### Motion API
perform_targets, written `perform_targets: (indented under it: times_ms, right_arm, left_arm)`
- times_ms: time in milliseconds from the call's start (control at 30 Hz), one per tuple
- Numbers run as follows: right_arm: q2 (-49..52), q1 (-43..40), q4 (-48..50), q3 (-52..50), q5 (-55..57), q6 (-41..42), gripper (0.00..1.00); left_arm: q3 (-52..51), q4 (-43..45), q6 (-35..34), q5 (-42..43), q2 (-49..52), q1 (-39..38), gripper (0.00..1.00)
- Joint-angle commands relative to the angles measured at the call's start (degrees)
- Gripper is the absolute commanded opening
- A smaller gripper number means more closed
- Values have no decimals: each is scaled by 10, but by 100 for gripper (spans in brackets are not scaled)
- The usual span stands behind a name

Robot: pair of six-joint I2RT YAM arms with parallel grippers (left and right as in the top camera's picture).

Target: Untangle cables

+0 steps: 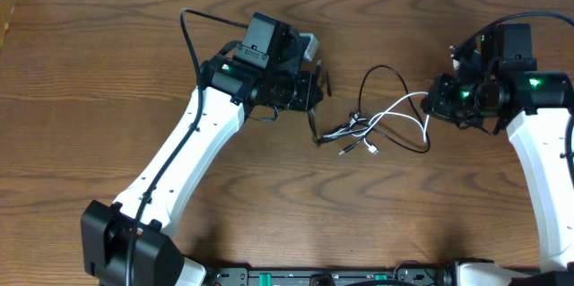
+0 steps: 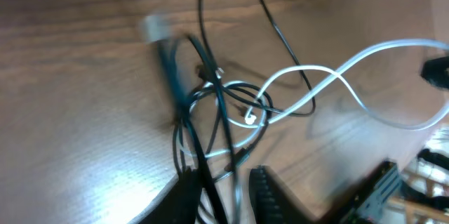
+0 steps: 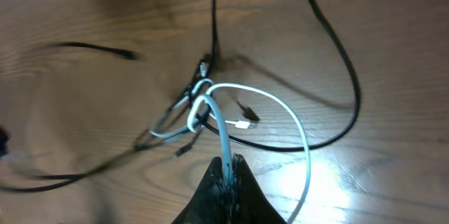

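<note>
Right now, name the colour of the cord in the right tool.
The cord is white; right wrist view shows best.

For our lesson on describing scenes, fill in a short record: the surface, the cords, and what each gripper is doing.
surface: wooden table
cords: black cable and white cable
knot: both cords tangled, lying between the two arms
right gripper: jaws shut on the white cable
left gripper: cords run between its jaws; grip unclear

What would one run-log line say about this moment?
phase: untangling | right gripper: shut on white cable | left gripper: at tangle, grip unclear | black cable: knotted with white
</note>
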Motion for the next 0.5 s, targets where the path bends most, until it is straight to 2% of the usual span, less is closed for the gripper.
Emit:
perform_targets:
  times_ms: [0, 33, 200, 333, 467]
  right_arm:
    - [15, 0, 13, 4, -43, -12, 1]
    - [22, -1, 15, 4, -44, -14, 1]
    - [31, -16, 26, 4, -90, -28, 1]
    - [31, -31, 25, 4, -124, -61, 1]
    - [30, -39, 26, 4, -197, -118, 1]
  left_arm:
    - [10, 3, 11, -65, 11, 2, 41]
    - [9, 12, 11, -71, 21, 2, 47]
    - [9, 35, 12, -47, 68, -2, 54]
    - [9, 80, 94, 58, 105, -17, 55]
    - [9, 120, 144, 75, 125, -46, 58]
